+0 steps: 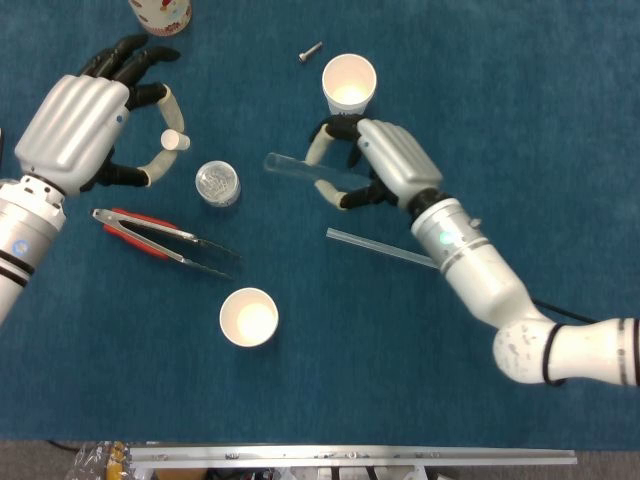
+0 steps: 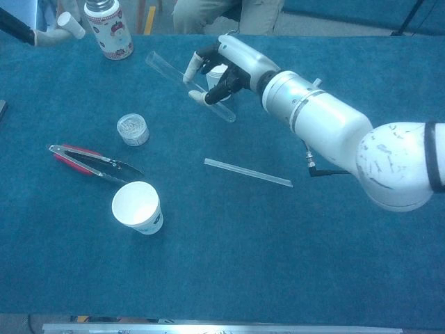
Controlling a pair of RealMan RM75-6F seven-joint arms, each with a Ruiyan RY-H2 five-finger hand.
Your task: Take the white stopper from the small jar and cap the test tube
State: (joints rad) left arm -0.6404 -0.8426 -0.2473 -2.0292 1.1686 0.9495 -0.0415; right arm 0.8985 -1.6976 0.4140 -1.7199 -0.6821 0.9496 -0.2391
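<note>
1. White stopper (image 1: 173, 140) is pinched between the thumb and fingertip of the left hand (image 1: 75, 130), other fingers spread; held clear above the table, just up-left of the small jar (image 1: 217, 183), so it is out of the jar and free to go on.
2. Test tube (image 1: 305, 169) is gripped in the curled fingers of the right hand (image 1: 385, 165), lifted off the table and tilted, its free end toward the left hand, likely to meet the stopper.
3. Stopper and tube end are apart; capping not yet done.
4. Around: red tongs (image 1: 160, 237), near paper cup (image 1: 248, 316), far paper cup (image 1: 349, 85), glass rod (image 1: 388, 249), screw (image 1: 309, 51) on blue table (image 1: 560, 120).
</note>
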